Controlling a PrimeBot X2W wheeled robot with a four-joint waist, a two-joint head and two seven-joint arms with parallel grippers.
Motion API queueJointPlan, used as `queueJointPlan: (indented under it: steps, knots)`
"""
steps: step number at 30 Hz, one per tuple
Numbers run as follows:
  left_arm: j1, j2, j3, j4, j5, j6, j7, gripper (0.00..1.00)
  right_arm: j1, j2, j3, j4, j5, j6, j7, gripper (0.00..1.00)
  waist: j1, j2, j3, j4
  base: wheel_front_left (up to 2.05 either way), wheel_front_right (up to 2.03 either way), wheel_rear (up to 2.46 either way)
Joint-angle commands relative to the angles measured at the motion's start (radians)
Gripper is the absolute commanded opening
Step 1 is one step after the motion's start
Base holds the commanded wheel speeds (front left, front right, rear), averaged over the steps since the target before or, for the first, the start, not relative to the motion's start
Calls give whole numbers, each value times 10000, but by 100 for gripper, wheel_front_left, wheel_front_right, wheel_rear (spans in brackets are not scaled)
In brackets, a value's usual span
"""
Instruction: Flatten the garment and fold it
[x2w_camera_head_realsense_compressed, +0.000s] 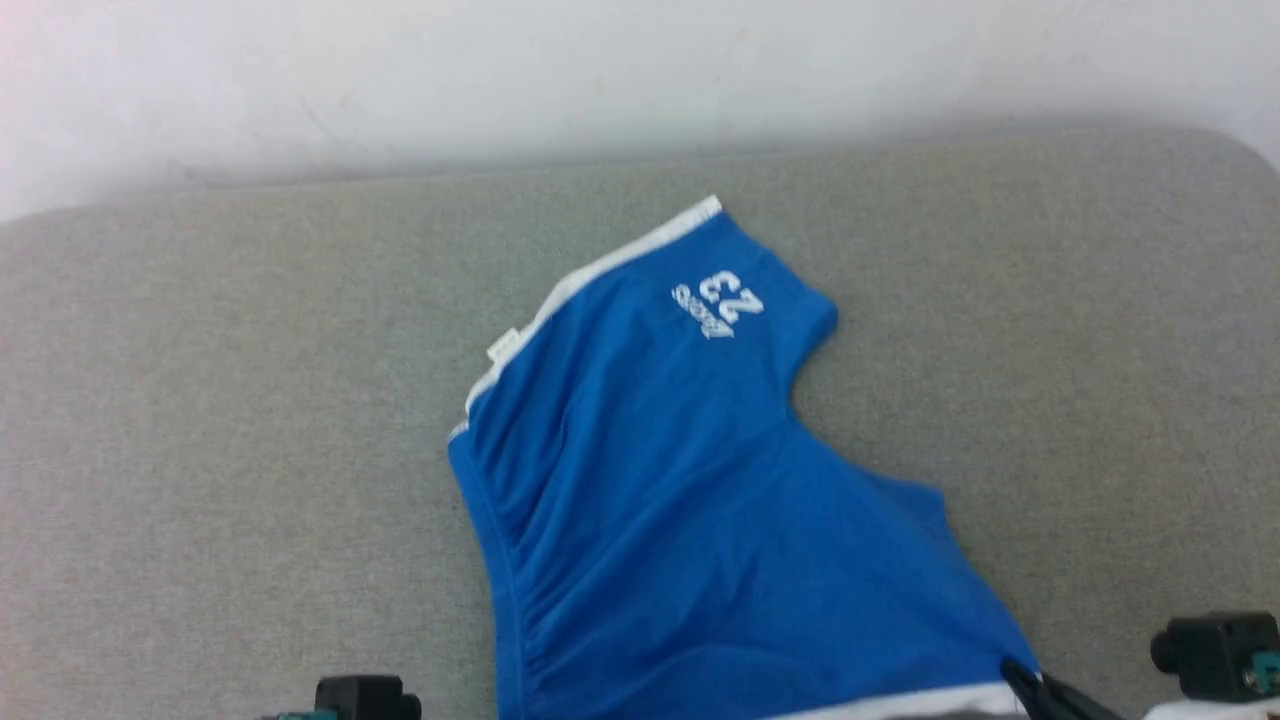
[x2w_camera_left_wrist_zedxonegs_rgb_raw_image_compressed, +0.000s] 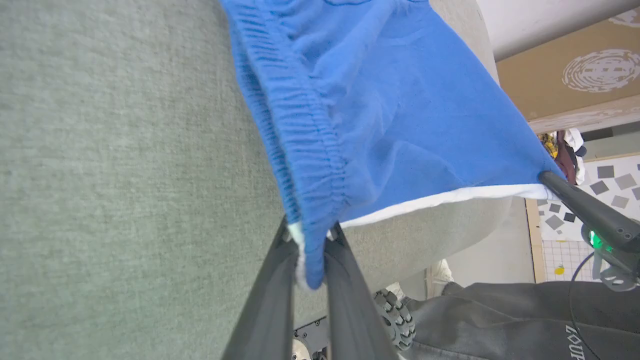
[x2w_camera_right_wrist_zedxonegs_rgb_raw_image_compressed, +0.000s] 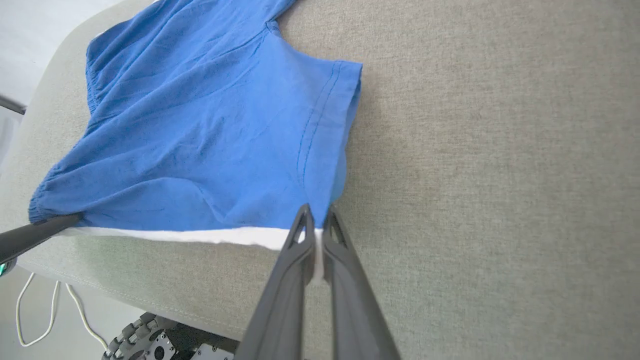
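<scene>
The garment (x2w_camera_head_realsense_compressed: 680, 480), bright blue shorts with a white "23" print, lies spread on a grey padded surface (x2w_camera_head_realsense_compressed: 200, 400), one leg pointing away from me. The side nearest me is pulled taut between both grippers, along a white stripe (x2w_camera_right_wrist_zedxonegs_rgb_raw_image_compressed: 175, 235). My left gripper (x2w_camera_left_wrist_zedxonegs_rgb_raw_image_compressed: 311, 235) is shut on the corner of the gathered waistband (x2w_camera_left_wrist_zedxonegs_rgb_raw_image_compressed: 305, 150). My right gripper (x2w_camera_right_wrist_zedxonegs_rgb_raw_image_compressed: 317, 215) is shut on the white-trimmed corner of the near leg, and its dark fingers (x2w_camera_head_realsense_compressed: 1030, 685) show at the lower right of the head view.
The grey surface's near edge (x2w_camera_right_wrist_zedxonegs_rgb_raw_image_compressed: 125, 295) runs just below the held stripe, with my wheeled base (x2w_camera_left_wrist_zedxonegs_rgb_raw_image_compressed: 395, 315) and the floor beneath it. A white cable (x2w_camera_right_wrist_zedxonegs_rgb_raw_image_compressed: 40, 320) lies on the floor. A pale wall (x2w_camera_head_realsense_compressed: 600, 70) backs the surface.
</scene>
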Motion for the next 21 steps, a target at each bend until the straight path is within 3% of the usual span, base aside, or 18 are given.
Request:
queueJointPlan:
  steps: [1,7,12,16,21]
  knots:
    - [155,76,-24,-118,-91,-74,58,0,177,-19,-58,-148,77,-7,108,0,2,0,-365,63,0,0,0]
    - [745,287,81,-612,-294,17,201,0,755,177,-413,-744,185,-7,493,0,2,0,-461,90,0,0,0]
    - [578,99,212,-702,-214,109,-132,0,513,203,-328,-864,53,-7,283,0,2,0,-181,187,0,0,0]
    - [102,-83,201,-663,-110,49,-356,0,-317,-171,-64,-829,-142,-7,10,0,2,0,307,239,0,0,0]
    - [-813,-492,569,-626,286,520,-923,0,-1966,-812,24,-682,-405,-7,-430,0,2,0,975,441,0,0,0]
